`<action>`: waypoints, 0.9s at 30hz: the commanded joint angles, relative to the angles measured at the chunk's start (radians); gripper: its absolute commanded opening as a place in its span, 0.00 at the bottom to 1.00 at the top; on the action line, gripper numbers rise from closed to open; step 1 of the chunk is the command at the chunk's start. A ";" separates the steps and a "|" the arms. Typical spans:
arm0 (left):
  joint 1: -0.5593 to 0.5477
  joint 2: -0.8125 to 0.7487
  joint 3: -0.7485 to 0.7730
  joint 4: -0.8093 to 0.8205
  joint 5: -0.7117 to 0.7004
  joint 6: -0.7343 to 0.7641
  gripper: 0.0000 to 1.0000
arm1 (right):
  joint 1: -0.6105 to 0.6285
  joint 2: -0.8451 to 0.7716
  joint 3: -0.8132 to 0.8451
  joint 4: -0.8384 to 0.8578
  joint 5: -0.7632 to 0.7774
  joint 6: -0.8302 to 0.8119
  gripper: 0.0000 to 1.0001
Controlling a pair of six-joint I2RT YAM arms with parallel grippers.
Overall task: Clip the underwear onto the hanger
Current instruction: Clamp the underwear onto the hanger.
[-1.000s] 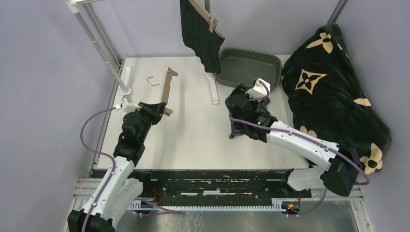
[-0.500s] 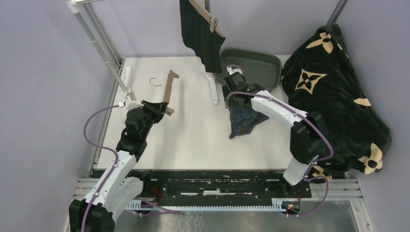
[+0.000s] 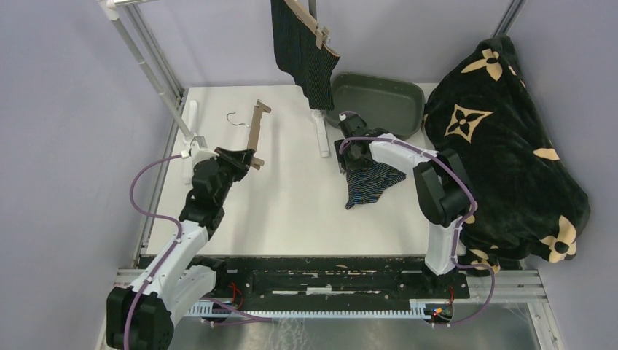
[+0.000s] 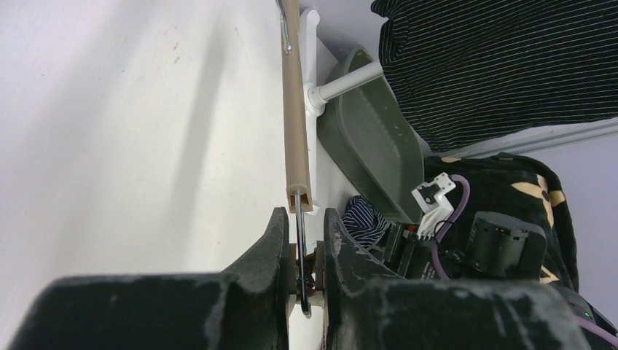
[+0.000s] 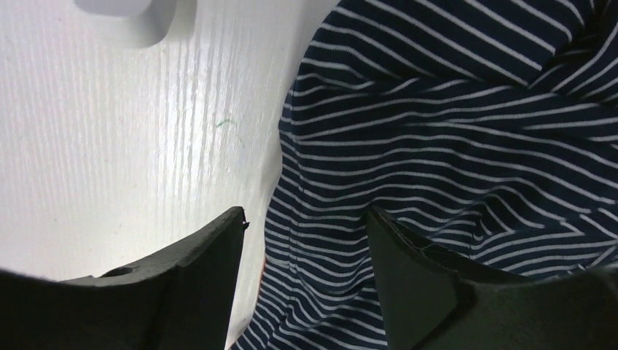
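Observation:
A wooden clip hanger (image 3: 253,135) is held up above the white table, and my left gripper (image 3: 238,158) is shut on its near clip. In the left wrist view the fingers (image 4: 279,233) pinch the clip's metal wire below the hanger bar (image 4: 295,109). The navy striped underwear (image 3: 369,182) lies crumpled at table centre-right. My right gripper (image 3: 350,152) is low over its far edge and open. In the right wrist view the navy underwear (image 5: 452,124) runs between the spread fingers (image 5: 211,248). The black pinstriped underwear (image 3: 301,51) hangs clipped to another hanger (image 3: 315,29) at the back.
A dark green tub (image 3: 379,102) sits at the back right of the table. A big black blanket with tan flowers (image 3: 503,138) is piled on the right. A white rack pole (image 3: 142,55) slants at the left, and a white stand base (image 3: 320,133) lies near the tub.
The right arm reached down and brought its gripper to the navy underwear's far edge, jaws narrowing slightly. The left gripper nudged the hanger a little farther away.

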 commanded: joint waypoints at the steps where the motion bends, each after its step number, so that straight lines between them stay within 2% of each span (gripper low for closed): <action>1: 0.000 0.002 0.001 0.107 -0.028 -0.010 0.03 | -0.026 0.030 0.019 0.083 -0.042 0.007 0.69; 3: 0.000 0.005 -0.002 0.110 -0.029 -0.008 0.03 | -0.039 0.052 0.029 0.090 -0.059 0.012 0.67; 5: -0.001 0.009 -0.004 0.111 -0.032 -0.005 0.03 | -0.047 0.073 0.042 0.091 -0.065 0.017 0.59; 6: 0.000 0.010 -0.005 0.112 -0.032 -0.005 0.03 | -0.049 0.080 0.044 0.094 -0.066 0.020 0.52; 9: 0.000 0.017 -0.007 0.116 -0.032 -0.003 0.03 | -0.054 0.081 0.038 0.105 -0.055 0.044 0.18; 11: 0.000 0.019 -0.007 0.118 -0.031 -0.002 0.03 | -0.054 0.042 -0.002 0.143 -0.050 0.073 0.02; 15: 0.000 0.025 -0.009 0.125 -0.026 -0.003 0.03 | -0.057 -0.092 -0.141 0.307 -0.022 0.205 0.00; 18: -0.001 0.027 -0.011 0.127 -0.023 -0.005 0.03 | -0.060 -0.234 -0.323 0.498 0.034 0.407 0.00; 22: 0.000 0.019 -0.014 0.125 -0.021 -0.006 0.03 | -0.059 -0.457 -0.602 0.742 0.252 0.717 0.00; 27: 0.000 0.001 -0.015 0.118 -0.021 -0.006 0.03 | -0.058 -0.712 -0.861 0.891 0.493 0.919 0.00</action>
